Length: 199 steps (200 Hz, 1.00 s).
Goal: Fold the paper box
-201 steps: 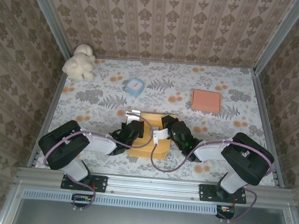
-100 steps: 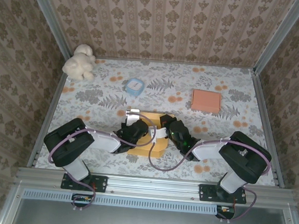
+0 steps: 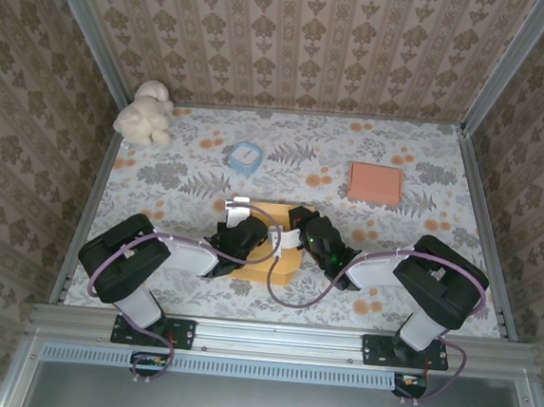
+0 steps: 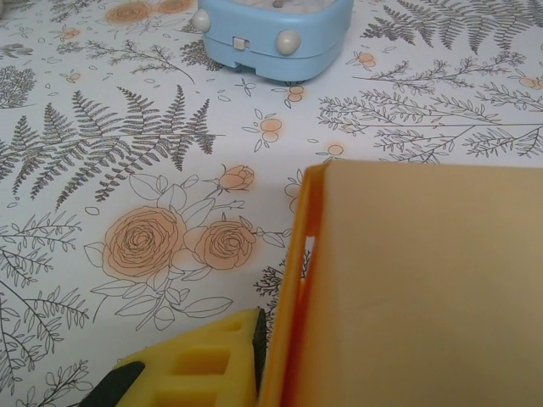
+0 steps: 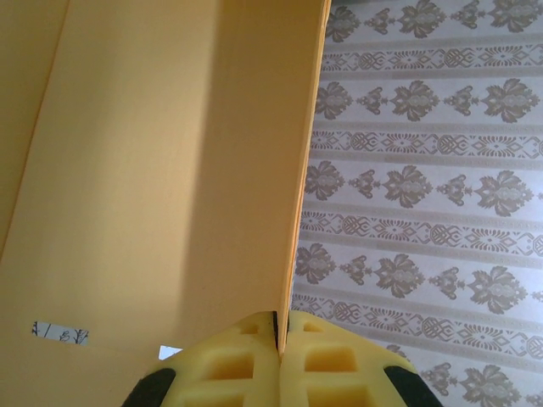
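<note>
Closure is progressing: my left gripper (image 3: 242, 228) is narrowing on a wall of the paper box (image 3: 270, 253), mid-table (image 3: 427, 179) (grip not confirmable); my right gripper (image 5: 280, 332) is pinching its raised panel, readying the fold.

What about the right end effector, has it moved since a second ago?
Yes: the right end effector, pinching the paper box, slid left, farther from the orange pad.

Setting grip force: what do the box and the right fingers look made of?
Paper box: seemingly thin matte card; its clamped panel edge looks sheet-thin, no gloss. Right fingers: yellow foam or printed plastic, open lattice cells; which, I cannot tell.
</note>
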Tool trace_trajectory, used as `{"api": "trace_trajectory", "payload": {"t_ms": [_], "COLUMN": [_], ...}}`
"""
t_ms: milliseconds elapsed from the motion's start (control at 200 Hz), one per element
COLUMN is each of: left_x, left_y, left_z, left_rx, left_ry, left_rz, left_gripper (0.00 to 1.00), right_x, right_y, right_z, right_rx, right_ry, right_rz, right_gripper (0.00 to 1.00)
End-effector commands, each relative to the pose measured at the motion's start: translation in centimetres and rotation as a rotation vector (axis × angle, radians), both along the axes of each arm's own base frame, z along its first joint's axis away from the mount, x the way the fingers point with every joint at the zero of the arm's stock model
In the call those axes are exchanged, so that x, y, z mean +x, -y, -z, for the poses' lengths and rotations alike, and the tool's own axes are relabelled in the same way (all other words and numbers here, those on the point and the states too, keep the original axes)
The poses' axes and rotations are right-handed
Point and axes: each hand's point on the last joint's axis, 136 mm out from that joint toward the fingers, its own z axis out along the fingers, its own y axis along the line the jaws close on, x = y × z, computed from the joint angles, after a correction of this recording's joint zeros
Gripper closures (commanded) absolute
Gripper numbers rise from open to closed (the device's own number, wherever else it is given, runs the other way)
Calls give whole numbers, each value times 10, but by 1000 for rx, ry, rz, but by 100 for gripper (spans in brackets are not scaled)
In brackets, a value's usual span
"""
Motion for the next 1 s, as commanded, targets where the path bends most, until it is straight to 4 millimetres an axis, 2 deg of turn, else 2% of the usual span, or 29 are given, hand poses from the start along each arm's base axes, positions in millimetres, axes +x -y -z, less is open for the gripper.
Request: {"api": "trace_trajectory", "payload": {"t_ms": [0,100,160,335,570,665,745,990], "left_x": [-2,0,1,2,-6,-9,-13,-26], "left_y": [-77,-85,-83,-44,-15,-11,-10,-6], "left_z": [10,14,16,10,-12,-18,-23,-32], "left_rx": [234,231,208,69,-9,-30,-46,-104], "left_ry": [-10,-22,-24,-12,16,15,14,-2], "left_rz": [-225,-243,-220,-49,46,74,92,165], "left_gripper": [81,81,81,74,66,64,58,55], "right_x": [-2,-2,-3,-2,-2,-1,-2,-2], "right_y": [36,37,36,33,30,30,29,29], "right_z": [44,44,45,46,47,49,50,53], "right_rx": [-134,-129,-122,-105,-74,-69,-65,-49], "right_ry": [-108,-112,-118,-126,-141,-146,-152,-160], "right_rz": [115,117,115,115,125,129,130,143], "right_gripper": [100,100,100,100,100,100,100,100]}}
